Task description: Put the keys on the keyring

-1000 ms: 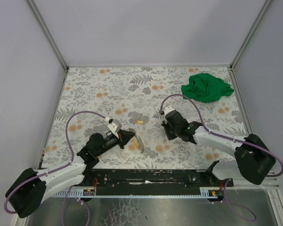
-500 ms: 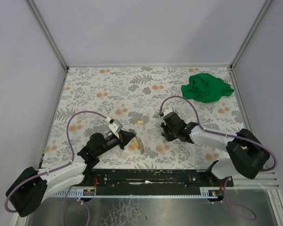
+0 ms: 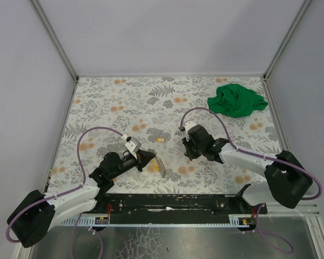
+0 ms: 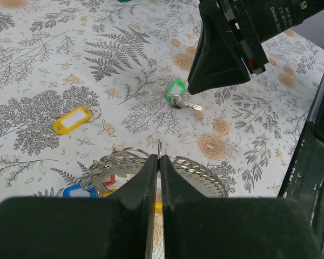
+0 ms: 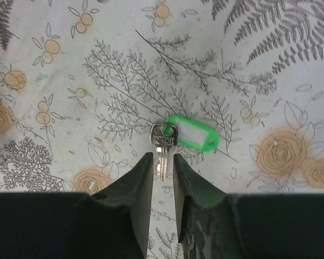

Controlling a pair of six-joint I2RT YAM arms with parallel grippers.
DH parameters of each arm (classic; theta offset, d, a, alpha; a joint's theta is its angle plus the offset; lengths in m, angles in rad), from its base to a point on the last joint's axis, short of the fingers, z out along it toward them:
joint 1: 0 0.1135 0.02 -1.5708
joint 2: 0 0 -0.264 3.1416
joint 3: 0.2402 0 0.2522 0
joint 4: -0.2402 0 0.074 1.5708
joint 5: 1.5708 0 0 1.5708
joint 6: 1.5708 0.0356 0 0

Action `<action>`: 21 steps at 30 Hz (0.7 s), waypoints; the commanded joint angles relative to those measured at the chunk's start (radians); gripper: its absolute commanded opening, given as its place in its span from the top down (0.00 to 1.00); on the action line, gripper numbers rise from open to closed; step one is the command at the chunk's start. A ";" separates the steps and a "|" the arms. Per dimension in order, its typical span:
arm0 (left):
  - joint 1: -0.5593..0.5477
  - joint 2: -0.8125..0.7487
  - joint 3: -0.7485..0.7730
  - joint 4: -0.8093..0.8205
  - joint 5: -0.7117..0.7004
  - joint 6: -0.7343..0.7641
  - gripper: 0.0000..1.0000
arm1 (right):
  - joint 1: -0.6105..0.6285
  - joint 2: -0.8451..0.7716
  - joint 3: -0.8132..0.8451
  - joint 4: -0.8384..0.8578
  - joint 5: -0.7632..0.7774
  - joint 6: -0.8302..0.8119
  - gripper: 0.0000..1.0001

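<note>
1. The green-tagged key (image 5: 164, 141) is a small silvery key on a bright green tag with a white label. It lies flat near the middle of the table (image 3: 97, 97).
2. The yellow-tagged key (image 4: 73, 118) lies flat, apart from it, on the far side of the keyring (image 4: 200, 174).
3. The keyring, a thin silvery loop of several coils, is pinched by the pressed-together fingers of the left gripper (image 4: 159, 159), toward the near edge. The left arm is stretched low from the near-left corner.
4. The right gripper (image 5: 163, 159) is pitched down over the green-tagged key. Its fingers are slightly spread, with the blade seen in the gap.
</note>
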 commanded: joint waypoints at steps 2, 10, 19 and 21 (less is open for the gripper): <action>0.005 -0.004 0.036 0.052 0.021 0.000 1.00 | -0.006 0.052 0.052 0.092 -0.051 -0.072 0.74; 0.005 -0.005 0.037 0.052 0.028 0.002 1.00 | -0.006 0.124 0.053 0.168 -0.025 -0.080 0.77; 0.005 -0.002 0.037 0.052 0.033 0.003 1.00 | -0.007 0.169 0.079 0.151 0.021 -0.080 0.89; 0.005 -0.002 0.037 0.053 0.035 0.004 1.00 | -0.006 0.165 0.090 0.112 0.028 -0.074 0.96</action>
